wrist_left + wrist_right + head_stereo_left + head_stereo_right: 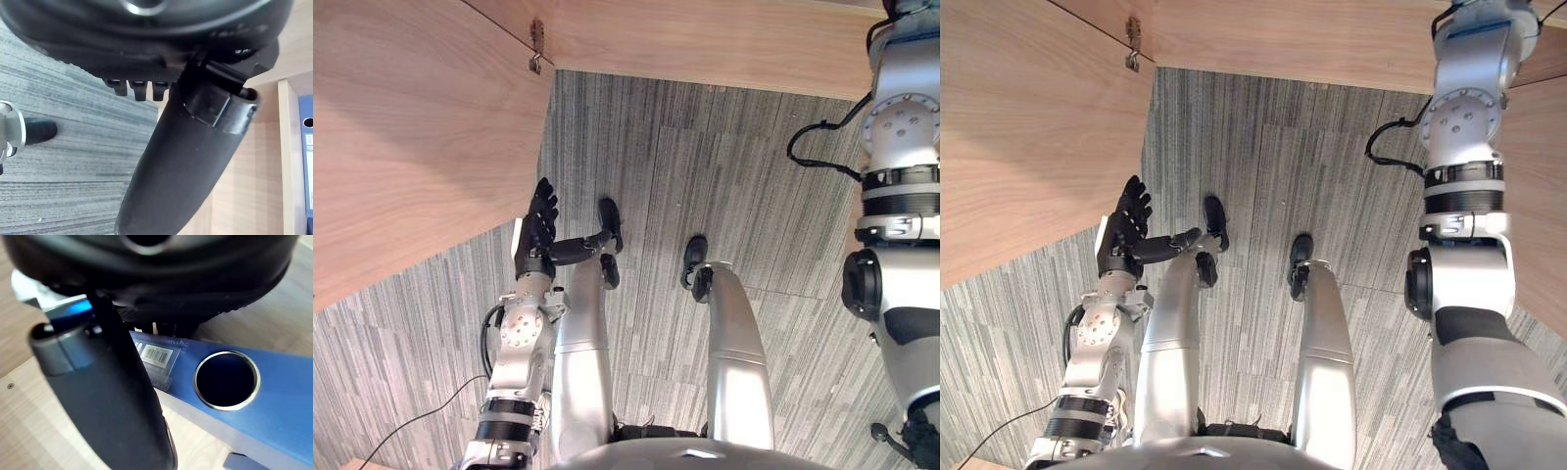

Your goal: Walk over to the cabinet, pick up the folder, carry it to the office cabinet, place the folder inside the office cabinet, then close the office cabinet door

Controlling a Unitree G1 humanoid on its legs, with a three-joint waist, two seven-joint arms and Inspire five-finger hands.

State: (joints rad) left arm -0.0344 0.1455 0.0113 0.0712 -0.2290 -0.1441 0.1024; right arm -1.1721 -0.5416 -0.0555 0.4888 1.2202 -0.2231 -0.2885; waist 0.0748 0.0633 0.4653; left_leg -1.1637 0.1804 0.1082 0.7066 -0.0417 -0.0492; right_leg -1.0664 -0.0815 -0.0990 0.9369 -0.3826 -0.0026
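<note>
Folder [274,396] lies close in front of right hand's [115,396] open fingers.

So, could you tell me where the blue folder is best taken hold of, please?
I'd take the blue folder by its spine, near the metal-ringed finger hole, coming straight at the spine. That narrow face is turned toward the right hand, and the hole gives something to hook.
</note>
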